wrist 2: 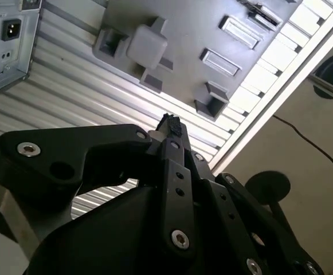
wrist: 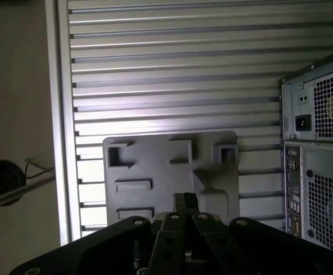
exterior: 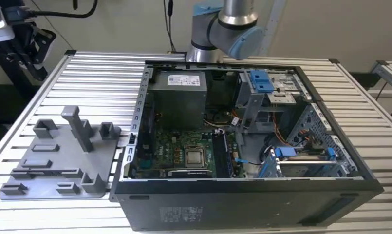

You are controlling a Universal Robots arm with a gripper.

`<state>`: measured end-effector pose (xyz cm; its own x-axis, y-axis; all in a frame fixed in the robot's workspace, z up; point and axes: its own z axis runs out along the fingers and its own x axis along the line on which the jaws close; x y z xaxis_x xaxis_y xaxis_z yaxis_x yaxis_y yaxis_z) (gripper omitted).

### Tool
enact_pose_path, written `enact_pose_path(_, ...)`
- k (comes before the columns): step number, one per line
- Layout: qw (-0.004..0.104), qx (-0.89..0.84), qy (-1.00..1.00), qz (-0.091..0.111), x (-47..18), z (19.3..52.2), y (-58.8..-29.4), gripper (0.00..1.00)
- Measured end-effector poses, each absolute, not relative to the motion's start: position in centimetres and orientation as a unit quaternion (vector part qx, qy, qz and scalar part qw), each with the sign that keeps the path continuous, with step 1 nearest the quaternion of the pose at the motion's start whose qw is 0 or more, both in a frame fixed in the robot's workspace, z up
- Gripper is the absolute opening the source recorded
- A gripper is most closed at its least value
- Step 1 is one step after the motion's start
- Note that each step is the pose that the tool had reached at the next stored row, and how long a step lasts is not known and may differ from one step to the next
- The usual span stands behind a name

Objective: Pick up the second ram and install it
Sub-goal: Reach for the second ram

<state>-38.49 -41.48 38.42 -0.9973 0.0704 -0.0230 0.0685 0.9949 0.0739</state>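
In both wrist views my gripper (wrist 2: 171, 122) (wrist: 184, 200) hangs high above the slatted table, its black fingertips pressed together with nothing visible between them. Far below it lies the grey fixture tray (wrist: 172, 154) (wrist 2: 177, 23) (exterior: 59, 161), on the exterior view's left beside the open computer case (exterior: 248, 195). A thin dark strip (wrist 2: 263, 16) (exterior: 47, 170) sits in the tray's long slot; it may be the second ram, but I cannot tell for sure. The green motherboard (exterior: 176, 146) with its long black slots (exterior: 220, 152) lies inside the case. The arm's elbow (exterior: 230, 29) rises behind the case.
The case's rear panel with its power socket (wrist: 302, 122) (wrist 2: 11, 28) stands beside the tray. A tall post (exterior: 79, 127) sticks up from the tray. Blue drive brackets (exterior: 259, 80) and cables crowd the case's side on the exterior view's right. The table edge (wrist: 60, 114) runs near the tray.
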Motion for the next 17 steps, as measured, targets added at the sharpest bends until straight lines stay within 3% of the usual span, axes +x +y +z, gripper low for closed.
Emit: enact_pose_path(17, 0.016, 0.020, 0.999, 0.040, -40.5, 37.8, -44.0, 0.11)
